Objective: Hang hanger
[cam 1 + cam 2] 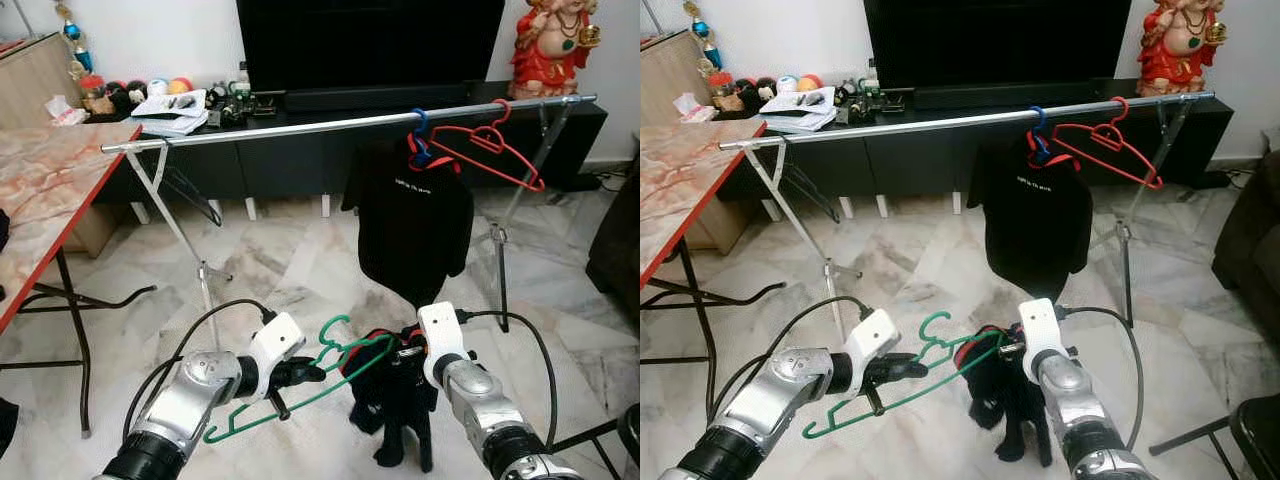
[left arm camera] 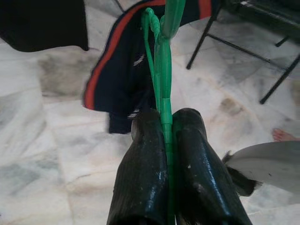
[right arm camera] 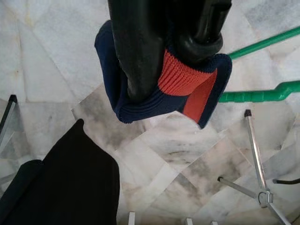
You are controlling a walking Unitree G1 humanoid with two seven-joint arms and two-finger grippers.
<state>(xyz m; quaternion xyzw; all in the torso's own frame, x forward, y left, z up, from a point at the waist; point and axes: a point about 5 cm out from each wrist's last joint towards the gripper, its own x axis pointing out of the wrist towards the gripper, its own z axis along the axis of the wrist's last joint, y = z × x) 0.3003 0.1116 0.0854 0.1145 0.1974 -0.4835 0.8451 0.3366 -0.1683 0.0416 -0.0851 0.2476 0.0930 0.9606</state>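
Marble floor below, I'm pinching the green hanger in my left gripper, right gripper clamping the dark garment; the rail is waiting above, hanging undone.

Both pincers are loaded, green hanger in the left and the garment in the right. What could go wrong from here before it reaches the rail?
1. The left pincer holds the green hanger on one thin arm only, so it may twist or slip.
2. The right pincer pinches just the collar of the dark garment, which dangles and could drop or snag.
3. The rail already carries a black shirt and a red hanger that a lift could bump.
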